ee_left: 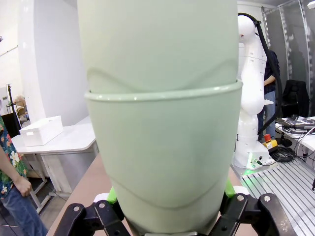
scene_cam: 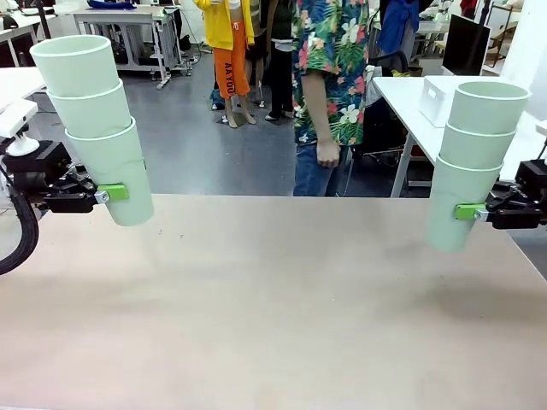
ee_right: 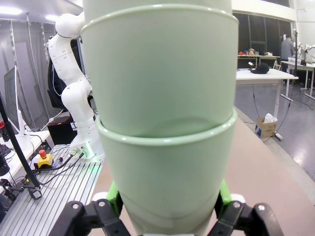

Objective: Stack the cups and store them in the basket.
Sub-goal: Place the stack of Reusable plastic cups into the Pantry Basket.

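Above opposite ends of the worktop [scene_cam: 273,299]: left jaws clamp the left stack [scene_cam: 96,128], right jaws the right stack [scene_cam: 474,162], both near upright.

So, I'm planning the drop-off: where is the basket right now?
In the front view, the basket stands on the white side table at the far right, beyond the cup stack held by the right gripper.

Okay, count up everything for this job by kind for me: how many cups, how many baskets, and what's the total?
Mint-green cups: 6, with the left stack of 3 in the left gripper and the right stack of 3 in the right gripper
White baskets: 1, the basket on the white side table
Total: 7
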You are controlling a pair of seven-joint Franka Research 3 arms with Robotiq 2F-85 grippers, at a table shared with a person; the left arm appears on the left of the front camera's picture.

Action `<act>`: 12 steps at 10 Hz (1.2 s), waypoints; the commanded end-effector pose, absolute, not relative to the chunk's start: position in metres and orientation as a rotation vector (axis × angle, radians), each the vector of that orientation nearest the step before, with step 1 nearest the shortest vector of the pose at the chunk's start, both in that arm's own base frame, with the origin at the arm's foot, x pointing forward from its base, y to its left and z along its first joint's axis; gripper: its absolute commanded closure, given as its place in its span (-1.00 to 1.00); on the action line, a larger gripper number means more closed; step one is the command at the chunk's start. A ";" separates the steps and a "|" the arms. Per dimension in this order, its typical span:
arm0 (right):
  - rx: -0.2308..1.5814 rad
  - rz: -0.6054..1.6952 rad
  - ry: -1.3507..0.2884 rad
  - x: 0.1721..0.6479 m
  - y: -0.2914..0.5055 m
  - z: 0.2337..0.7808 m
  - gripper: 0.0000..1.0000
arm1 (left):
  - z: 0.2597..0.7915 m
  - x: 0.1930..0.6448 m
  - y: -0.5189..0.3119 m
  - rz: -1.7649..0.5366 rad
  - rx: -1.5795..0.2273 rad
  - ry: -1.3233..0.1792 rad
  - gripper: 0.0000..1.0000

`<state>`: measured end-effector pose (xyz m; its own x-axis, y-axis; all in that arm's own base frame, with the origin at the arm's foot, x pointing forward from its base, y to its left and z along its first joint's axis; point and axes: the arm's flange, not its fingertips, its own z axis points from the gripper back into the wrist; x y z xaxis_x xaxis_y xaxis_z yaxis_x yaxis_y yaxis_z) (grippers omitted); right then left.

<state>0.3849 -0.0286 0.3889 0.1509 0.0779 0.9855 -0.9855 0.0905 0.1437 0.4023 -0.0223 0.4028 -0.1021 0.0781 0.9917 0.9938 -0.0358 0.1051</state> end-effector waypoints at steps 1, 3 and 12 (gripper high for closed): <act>1.146 1.088 -1.086 0.386 -0.028 0.394 -0.74 | 0.406 0.402 -0.022 -1.284 -1.246 -1.335 -0.67; 1.146 1.088 -1.086 0.386 -0.028 0.394 -0.74 | 0.406 0.402 -0.022 -1.284 -1.246 -1.335 -0.67; 1.146 1.088 -1.086 0.386 -0.028 0.394 -0.74 | 0.406 0.402 -0.022 -1.284 -1.246 -1.335 -0.67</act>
